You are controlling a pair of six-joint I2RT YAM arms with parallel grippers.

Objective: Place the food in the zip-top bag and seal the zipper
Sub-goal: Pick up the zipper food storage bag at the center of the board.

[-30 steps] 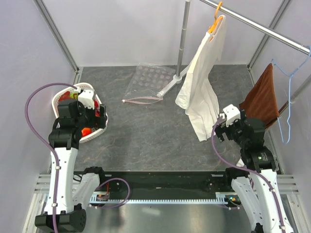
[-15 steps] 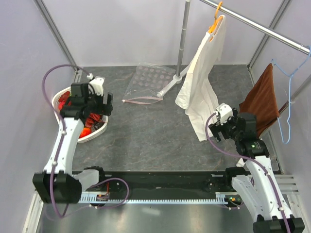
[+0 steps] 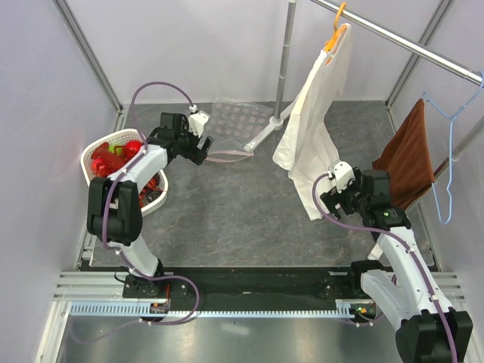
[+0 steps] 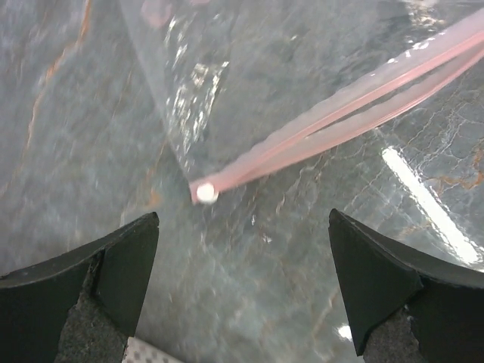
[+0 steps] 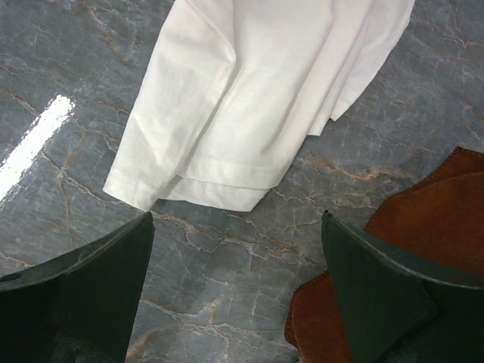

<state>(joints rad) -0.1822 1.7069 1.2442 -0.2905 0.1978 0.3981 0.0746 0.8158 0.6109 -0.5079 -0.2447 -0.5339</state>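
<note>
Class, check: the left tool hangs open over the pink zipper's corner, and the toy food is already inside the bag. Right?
No: the top view shows the food lying in the white basket, not in the bag. The left tool does hang open over the zipper's corner.

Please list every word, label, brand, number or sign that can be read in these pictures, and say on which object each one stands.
No text: nothing can be read in any view. The clear dotted plastic bag, its pink zipper strip, the white oval mesh basket, the cream hanging shirt and the rust-brown cloth all bear no visible print.
</note>
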